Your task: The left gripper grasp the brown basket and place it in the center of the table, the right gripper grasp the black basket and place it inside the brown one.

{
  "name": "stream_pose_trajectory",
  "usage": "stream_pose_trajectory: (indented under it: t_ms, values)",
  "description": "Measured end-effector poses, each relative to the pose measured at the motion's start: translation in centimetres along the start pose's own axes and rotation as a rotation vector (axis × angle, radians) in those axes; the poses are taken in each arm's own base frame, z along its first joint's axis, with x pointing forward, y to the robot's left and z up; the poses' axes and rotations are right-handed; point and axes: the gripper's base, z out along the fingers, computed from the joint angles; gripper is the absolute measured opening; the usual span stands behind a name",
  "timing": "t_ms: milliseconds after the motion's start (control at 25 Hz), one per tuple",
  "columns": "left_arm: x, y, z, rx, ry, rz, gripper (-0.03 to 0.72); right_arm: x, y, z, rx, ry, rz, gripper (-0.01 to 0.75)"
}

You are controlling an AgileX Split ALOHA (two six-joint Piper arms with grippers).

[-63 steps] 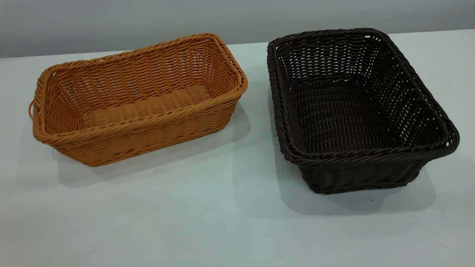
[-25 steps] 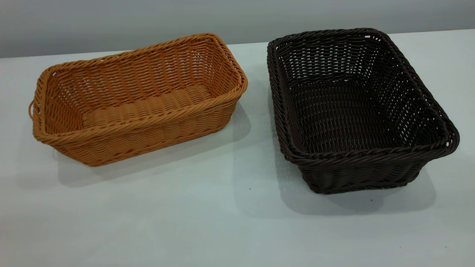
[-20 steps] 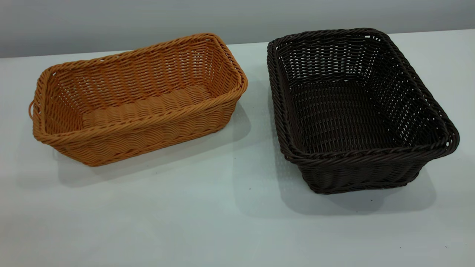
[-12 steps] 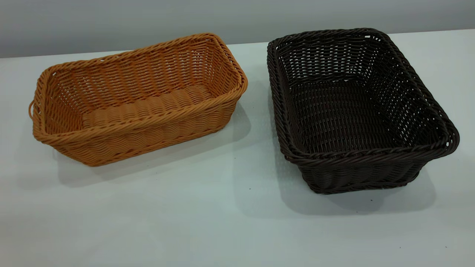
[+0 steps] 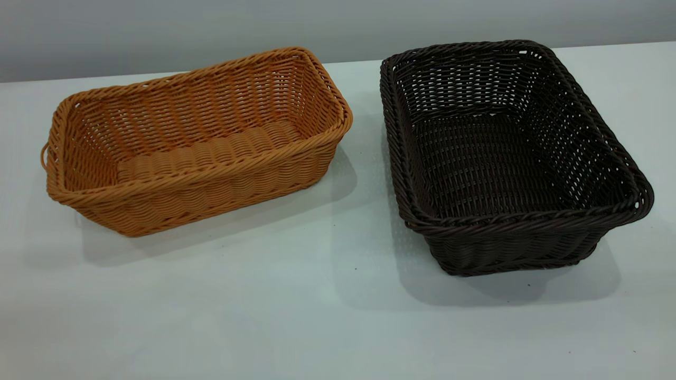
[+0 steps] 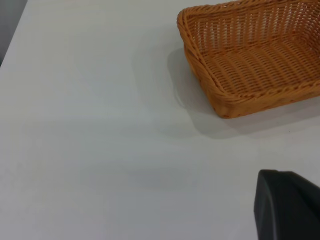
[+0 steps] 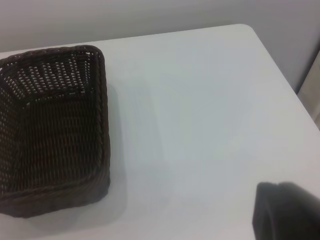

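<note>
The brown basket [image 5: 195, 140], orange-tan wicker, stands empty on the left half of the white table [image 5: 327, 295]. The black basket [image 5: 507, 153], dark woven wicker, stands empty on the right half, a hand's width from the brown one. Neither arm appears in the exterior view. In the left wrist view the brown basket [image 6: 255, 55] lies some way off, and only a black edge of the left gripper [image 6: 287, 207] shows at the picture's corner, over bare table. The right wrist view shows the black basket [image 7: 50, 130] likewise apart from a black edge of the right gripper [image 7: 287, 212].
A grey wall [image 5: 158, 26] runs behind the table's far edge. The table's rounded corner [image 7: 247, 30] and side edge show in the right wrist view. Bare tabletop lies between the baskets and along the near side.
</note>
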Motion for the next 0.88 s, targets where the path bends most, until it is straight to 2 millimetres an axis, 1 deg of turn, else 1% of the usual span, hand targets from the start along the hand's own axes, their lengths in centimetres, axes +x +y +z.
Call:
stream_pose_trajectory:
  t_ms: [120, 200, 240, 360, 480, 600, 680, 760, 880]
  values:
    - [-1.0, -0.1, -0.8, 0.008, -0.078, -0.005, 0.0, -0.2, 0.2, -0.3, -0.02, -0.011, 0.011, 0.016]
    - [-2.0, -0.1, -1.7, 0.008, -0.157, -0.005, 0.029, -0.5, 0.4, -0.7, -0.04, -0.019, 0.004, 0.043]
    - [-2.5, 0.0, -2.1, 0.008, -0.188, -0.005, 0.059, -0.6, 0.4, -1.0, -0.047, -0.022, -0.011, 0.063]
    - [-3.3, 0.0, -3.1, 0.003, -0.229, 0.039, 0.188, -1.6, 0.7, -1.5, -0.067, -0.016, -0.054, 0.143]
    - [-4.2, -0.2, -3.3, 0.012, -0.216, 0.105, 0.363, -3.2, 0.7, -2.0, -0.065, -0.018, -0.087, 0.246]
    - [-5.4, -0.2, -2.7, 0.019, -0.164, 0.149, 0.524, -5.1, 0.8, -1.9, -0.068, -0.011, -0.095, 0.351]
    - [-6.4, -0.2, -1.9, 0.022, -0.109, 0.186, 0.587, -6.4, 0.9, -1.6, -0.078, -0.013, -0.087, 0.4]
    - [-7.4, -0.3, -0.9, 0.034, -0.058, 0.24, 0.619, -7.6, 1.2, -0.9, -0.099, -0.007, -0.071, 0.433]
    - [-8.9, -0.7, 1.0, 0.092, 0.005, 0.324, 0.632, -9.1, 1.6, 1.0, -0.145, 0.053, -0.043, 0.451]
